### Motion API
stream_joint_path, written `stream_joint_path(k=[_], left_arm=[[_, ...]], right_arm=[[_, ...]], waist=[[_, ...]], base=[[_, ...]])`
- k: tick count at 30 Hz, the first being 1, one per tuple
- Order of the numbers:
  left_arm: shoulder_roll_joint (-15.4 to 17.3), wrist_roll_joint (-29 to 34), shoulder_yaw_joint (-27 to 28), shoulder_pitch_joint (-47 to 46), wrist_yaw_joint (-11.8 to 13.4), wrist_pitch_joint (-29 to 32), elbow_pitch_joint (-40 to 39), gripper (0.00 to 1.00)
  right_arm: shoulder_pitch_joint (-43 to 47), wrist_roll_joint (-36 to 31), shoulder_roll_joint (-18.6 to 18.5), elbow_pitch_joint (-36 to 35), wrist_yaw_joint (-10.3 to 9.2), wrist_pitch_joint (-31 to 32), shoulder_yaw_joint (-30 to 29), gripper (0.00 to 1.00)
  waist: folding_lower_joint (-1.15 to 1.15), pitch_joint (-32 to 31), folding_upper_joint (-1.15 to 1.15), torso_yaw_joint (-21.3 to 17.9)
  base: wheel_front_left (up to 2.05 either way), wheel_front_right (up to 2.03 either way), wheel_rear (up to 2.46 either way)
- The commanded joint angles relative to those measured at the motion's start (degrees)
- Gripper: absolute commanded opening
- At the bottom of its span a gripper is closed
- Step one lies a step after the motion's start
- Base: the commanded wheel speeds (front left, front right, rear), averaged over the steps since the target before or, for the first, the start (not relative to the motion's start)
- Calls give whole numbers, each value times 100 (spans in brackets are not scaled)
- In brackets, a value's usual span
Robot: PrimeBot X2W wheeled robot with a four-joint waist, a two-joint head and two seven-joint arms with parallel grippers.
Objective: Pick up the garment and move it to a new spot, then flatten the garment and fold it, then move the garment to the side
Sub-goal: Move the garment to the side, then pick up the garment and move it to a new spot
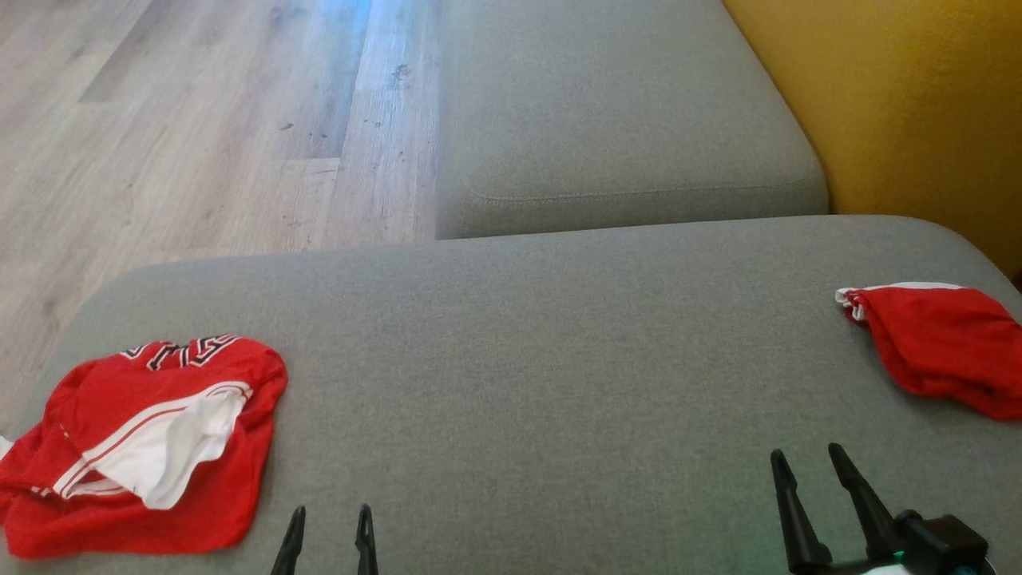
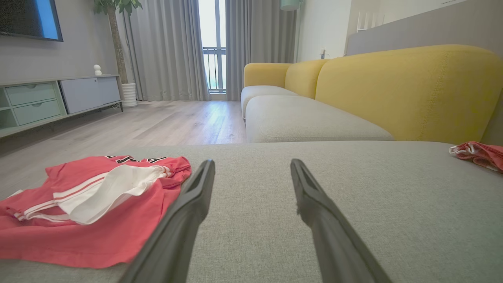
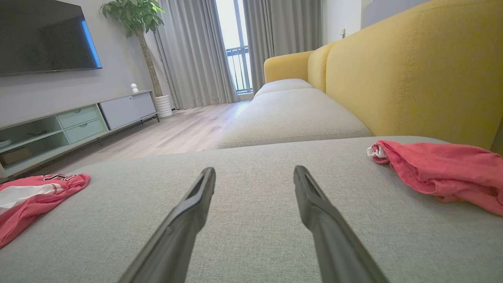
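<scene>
Where the big grey sofa seat [image 1: 559,359] spreads out in front of the robot, a crumpled red and white garment [image 1: 144,447] lies at its near left corner. A smaller red garment [image 1: 942,347] lies bunched at the right edge, well apart from the first one. The left claw [image 1: 331,511] hangs over the near edge, just beside the red and white garment, open and holding nothing. The right claw [image 1: 805,454] is over the near edge too, open and empty.

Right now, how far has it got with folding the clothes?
Maybe one done: the red bundle sits aside at the right, loosely bunched. In hand: nothing; left gripper and right gripper hang open. To do: the crumpled red jersey needs moving, flattening, folding.
</scene>
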Motion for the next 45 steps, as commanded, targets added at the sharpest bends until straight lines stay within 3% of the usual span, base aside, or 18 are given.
stream_joint_path(k=[1, 14, 21, 31, 38, 45], left_arm=[[-36, 62, 229, -270, -21, -38, -211, 100], [-36, 131, 290, -361, -52, -38, -145, 100], [-20, 219, 448, -413, -74, -38, -162, 100], [90, 315, 659, -500, -115, -38, -248, 100], [102, 316, 803, -501, -68, -38, -316, 100], [69, 286, 928, -517, 4, -38, -443, 100]], right_arm=[[-153, -10, -80, -171, -4, -63, 140, 100], [-107, 39, -33, -139, -4, -63, 157, 100], [-87, 52, 62, -159, -4, -63, 165, 100], [-179, 68, 213, -184, -4, -63, 149, 100], [-281, 47, 228, -173, -4, -63, 199, 100], [-471, 64, 133, -124, -4, -63, 277, 100]], waist=[[0, 1, 0, -3], [0, 45, 0, 210], [0, 112, 0, 762], [0, 276, 0, 1838], [0, 410, 0, 2263], [0, 593, 0, 2441]], base=[[0, 0, 0], [0, 0, 0], [0, 0, 0], [0, 0, 0], [0, 0, 0], [0, 0, 0]])
